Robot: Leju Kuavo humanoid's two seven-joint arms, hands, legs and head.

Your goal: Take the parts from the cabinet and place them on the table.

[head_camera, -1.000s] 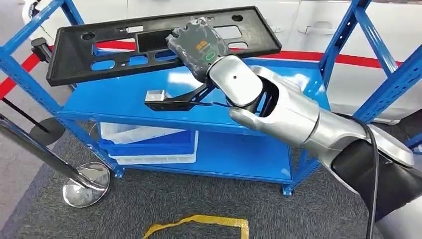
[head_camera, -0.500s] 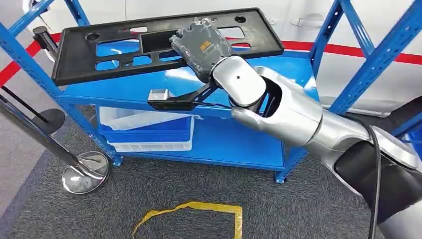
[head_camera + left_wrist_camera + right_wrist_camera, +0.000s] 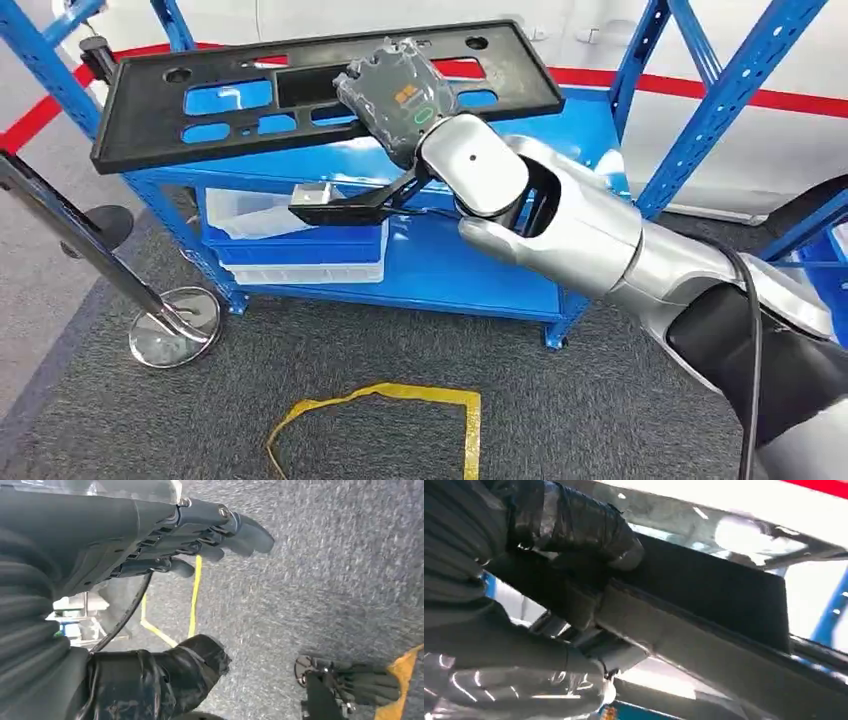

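My right hand (image 3: 395, 90) has its fingers (image 3: 589, 527) clamped on the black panel (image 3: 250, 95), lifted above the blue shelf (image 3: 480, 250). I should hold it level while turning. Left hand (image 3: 200, 535) hangs, fingers loosely spread.

Yellow tape (image 3: 385, 420) on carpet (image 3: 600, 420); stanchion base (image 3: 172, 335) nearby.

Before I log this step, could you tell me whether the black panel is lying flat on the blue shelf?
No, the right hand holds the black panel raised above the blue shelf.
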